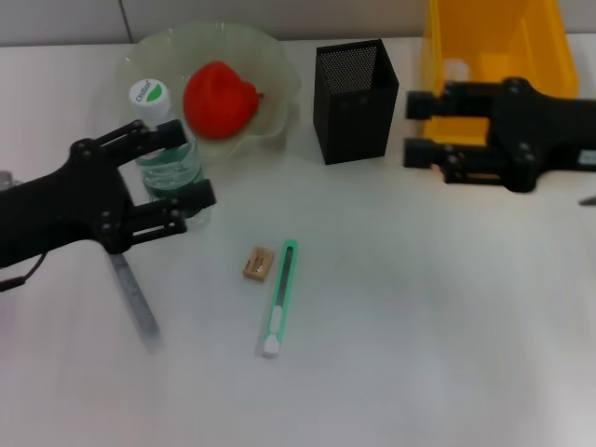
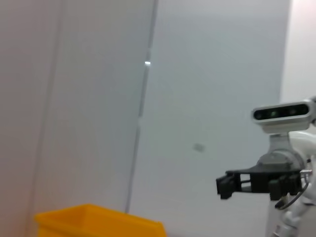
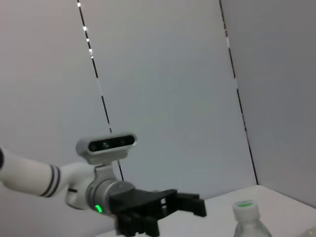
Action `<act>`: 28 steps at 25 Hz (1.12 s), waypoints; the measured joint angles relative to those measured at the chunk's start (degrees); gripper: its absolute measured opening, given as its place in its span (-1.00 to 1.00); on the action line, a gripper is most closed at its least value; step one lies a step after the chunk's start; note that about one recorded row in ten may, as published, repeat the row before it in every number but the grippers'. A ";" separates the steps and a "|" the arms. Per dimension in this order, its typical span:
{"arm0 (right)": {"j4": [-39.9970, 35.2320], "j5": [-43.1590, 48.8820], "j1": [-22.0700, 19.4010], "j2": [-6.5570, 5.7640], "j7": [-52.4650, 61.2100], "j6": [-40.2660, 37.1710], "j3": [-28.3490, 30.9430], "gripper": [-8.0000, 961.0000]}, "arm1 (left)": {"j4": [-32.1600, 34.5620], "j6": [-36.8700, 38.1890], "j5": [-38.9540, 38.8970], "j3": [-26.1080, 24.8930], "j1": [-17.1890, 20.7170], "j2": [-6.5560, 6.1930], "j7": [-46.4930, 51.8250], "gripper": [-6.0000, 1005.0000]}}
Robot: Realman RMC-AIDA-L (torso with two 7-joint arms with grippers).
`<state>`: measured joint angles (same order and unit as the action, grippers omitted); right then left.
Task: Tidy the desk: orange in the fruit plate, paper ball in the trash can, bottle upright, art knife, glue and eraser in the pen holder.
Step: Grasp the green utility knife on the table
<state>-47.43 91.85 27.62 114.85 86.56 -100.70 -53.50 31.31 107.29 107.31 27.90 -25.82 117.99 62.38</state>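
Left claw (image 1: pixel 182 168) hung spread wide in the air, higher than the upright bottle (image 1: pixel 166 149). Right claw (image 1: pixel 417 128) hung open before the yellow bin (image 1: pixel 494 42), gripping nothing.

Both grippers were matte black, built of flat linkage bars pinned with small round screws, ending in blocky fingertips: the left gripper (image 1: pixel 182 168) at the head view's left edge, the right gripper (image 1: pixel 419 128) at upper right. A thin dark cable looped under the left arm. The wrist views showed white arm tubes with black rings, grey camera bars, and a green indicator light.
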 joint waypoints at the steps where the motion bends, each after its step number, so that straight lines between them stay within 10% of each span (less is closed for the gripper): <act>1: 0.00 0.14 -0.81 -0.04 -0.04 -0.96 0.76 0.30 | 0.13 0.03 -0.03 0.59 -0.65 0.02 -0.01 0.62; 17: 0.51 10.91 -8.24 2.82 -12.28 2.47 4.80 0.29 | 1.36 0.02 0.70 4.40 -6.71 -1.16 4.47 0.62; 28: -4.83 25.40 -7.04 4.04 -5.17 3.32 4.86 0.29 | 14.69 -0.79 1.46 15.33 -14.92 -0.71 14.45 0.62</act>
<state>-52.26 117.25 20.58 118.89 81.39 -97.38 -48.64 45.99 106.50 108.77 43.24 -40.73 117.28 76.83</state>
